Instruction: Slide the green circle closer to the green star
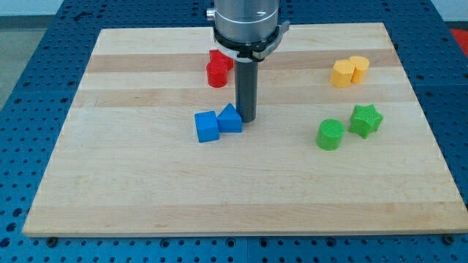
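The green circle [330, 134] is a short, round, smooth block on the right, just beside the green star [365, 120]. My tip [246, 119] holds nothing, beside the blue blocks [218, 122]. The worktop [146, 190] is pale wood.

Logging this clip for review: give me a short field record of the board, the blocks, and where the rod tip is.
surface: wooden board on a blue perforated bench
my tip: at the view's centre, right beside the blue blocks
blue pair: blue cube and blue triangular block, touching
red blocks: two, above the tip, shapes unclear
yellow blocks: two, the view's upper right
green circle: just left and below the green star, narrow gap
task state: tip far from the green circle
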